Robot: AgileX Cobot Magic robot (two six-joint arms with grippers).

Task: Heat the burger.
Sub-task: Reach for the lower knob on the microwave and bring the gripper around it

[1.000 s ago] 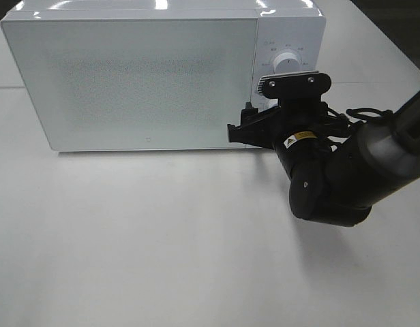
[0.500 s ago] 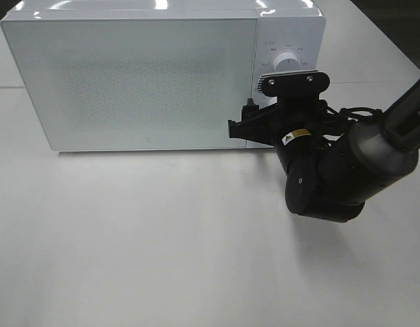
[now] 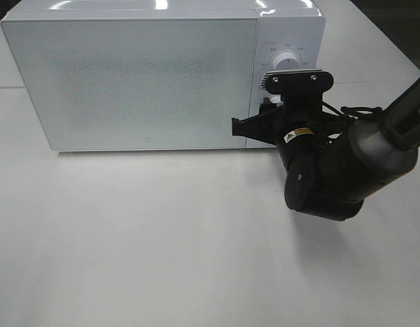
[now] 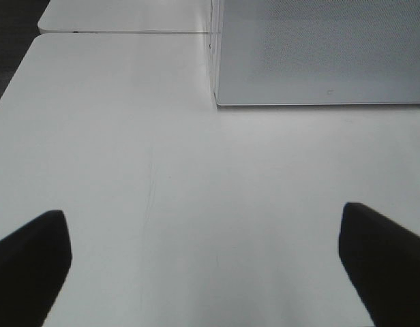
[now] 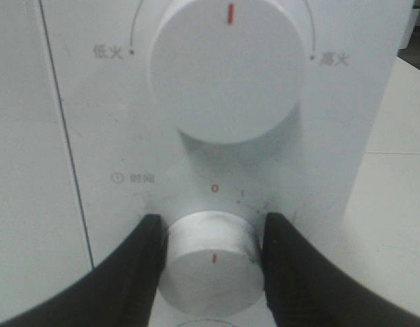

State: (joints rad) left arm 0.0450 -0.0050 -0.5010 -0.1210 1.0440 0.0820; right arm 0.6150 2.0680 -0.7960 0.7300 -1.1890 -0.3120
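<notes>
While I am watching through the right wrist camera, right claw (image 5: pixel 213 225): it is standing narrowed, with one dark finger (image 5: pixel 138 269) on each side of the lower knob (image 5: pixel 210 262), and both are appearing to touch its rim, so I am reading it as gripping that knob.
Lower knob: it is showing a red mark pointing up toward the printed "0" above it.
Upper knob (image 5: pixel 227 65): it is sitting just above the lower one, larger, with its red mark pointing straight up between two printed labels.
Control panel (image 5: pixel 346 136): it is carrying both knobs on the right end of the microwave (image 3: pixel 148 82).
Right arm: in the high view it is reaching in from the right edge, its black wrist hanging in front of the panel.
Door (image 3: pixel 135 136): it is sitting shut, its frosted speckled front hiding the inside.
Burger: I am not seeing it in any view, so I cannot tell where it is lying.
Left claw (image 4: pixel 202 211): it is standing wide with nothing between its fingers, hovering above the white surface (image 3: pixel 162 238), well apart from the microwave's lower left corner.
</notes>
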